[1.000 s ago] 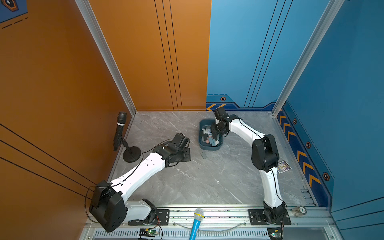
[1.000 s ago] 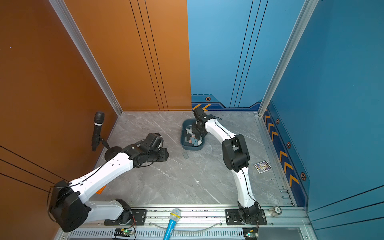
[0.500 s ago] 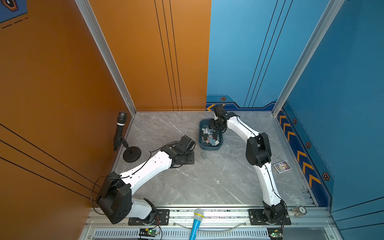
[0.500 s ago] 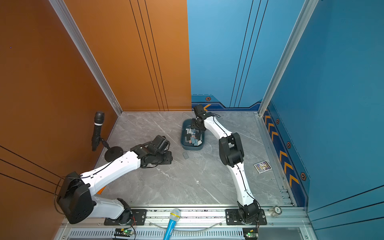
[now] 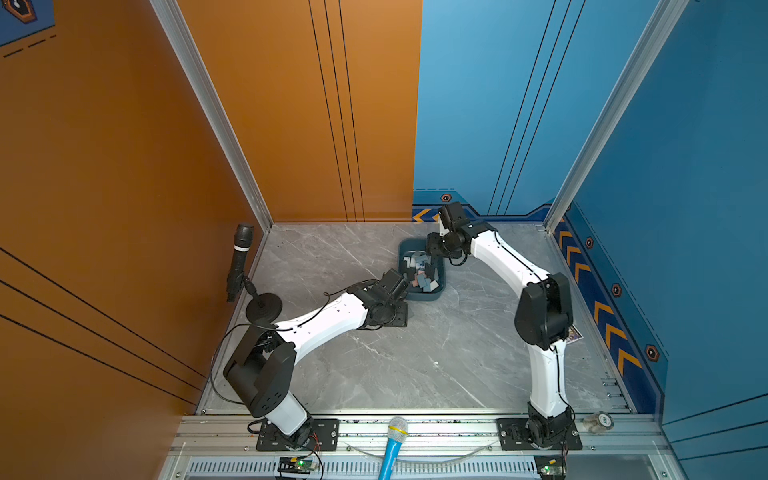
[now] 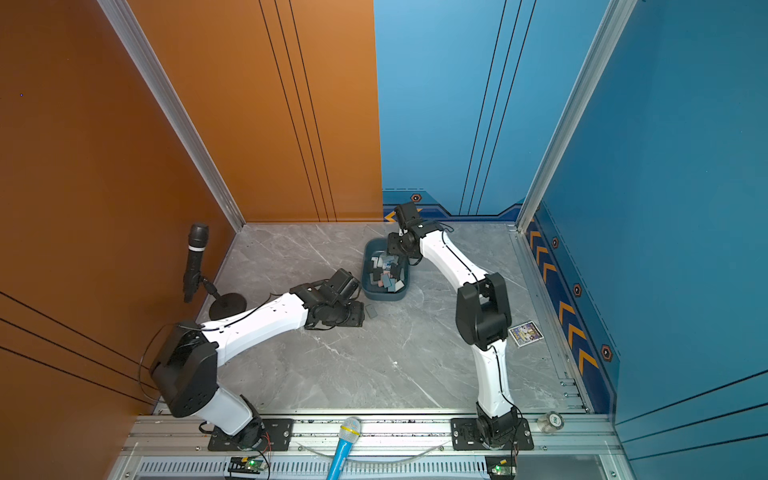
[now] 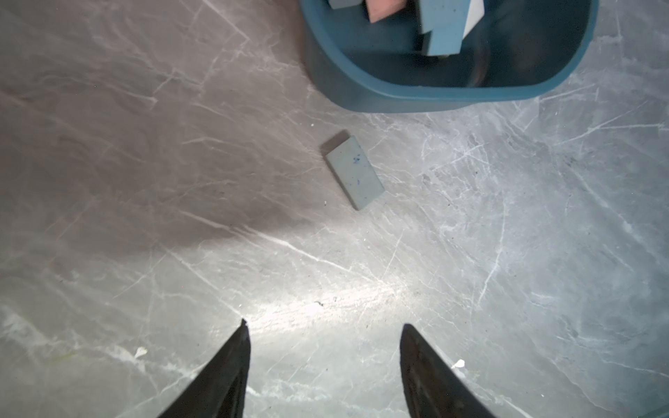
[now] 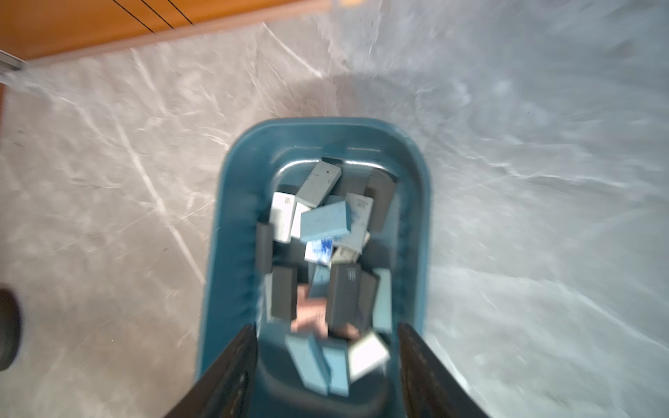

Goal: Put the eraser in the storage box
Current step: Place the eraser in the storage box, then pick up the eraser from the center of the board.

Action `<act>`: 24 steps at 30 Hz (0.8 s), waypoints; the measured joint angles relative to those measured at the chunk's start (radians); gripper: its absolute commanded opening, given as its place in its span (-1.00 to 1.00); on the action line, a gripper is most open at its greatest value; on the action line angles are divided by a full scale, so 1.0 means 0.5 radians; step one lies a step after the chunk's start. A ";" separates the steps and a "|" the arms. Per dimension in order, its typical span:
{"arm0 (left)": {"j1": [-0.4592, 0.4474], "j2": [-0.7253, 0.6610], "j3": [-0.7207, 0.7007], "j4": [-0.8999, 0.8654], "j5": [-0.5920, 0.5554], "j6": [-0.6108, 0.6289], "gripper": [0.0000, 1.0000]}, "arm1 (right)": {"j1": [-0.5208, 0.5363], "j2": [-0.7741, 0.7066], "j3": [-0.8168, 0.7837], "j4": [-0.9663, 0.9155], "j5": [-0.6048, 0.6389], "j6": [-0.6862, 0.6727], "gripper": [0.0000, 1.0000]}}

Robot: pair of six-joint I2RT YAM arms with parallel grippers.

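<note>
Left gripper (image 7: 324, 323): your jaws stand spread, nothing between them, above the marble surface (image 7: 144, 181). Loose grey eraser (image 7: 354, 173) lies flat on that surface ahead of the gripper, just outside the storage box (image 7: 416, 95), not touching its wall. Your right gripper (image 8: 326, 325) is spread too, empty, hanging over one end of the box's eraser pile (image 8: 325, 220).
</note>
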 measured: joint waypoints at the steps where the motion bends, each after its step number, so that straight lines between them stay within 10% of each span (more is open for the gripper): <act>1: -0.011 0.040 0.011 0.022 0.005 -0.005 0.41 | 0.000 -0.119 -0.077 0.024 0.015 -0.002 0.26; 24: -0.175 0.647 0.287 0.217 -0.268 -0.420 0.44 | -0.069 -1.350 -1.004 0.200 0.437 -0.004 0.25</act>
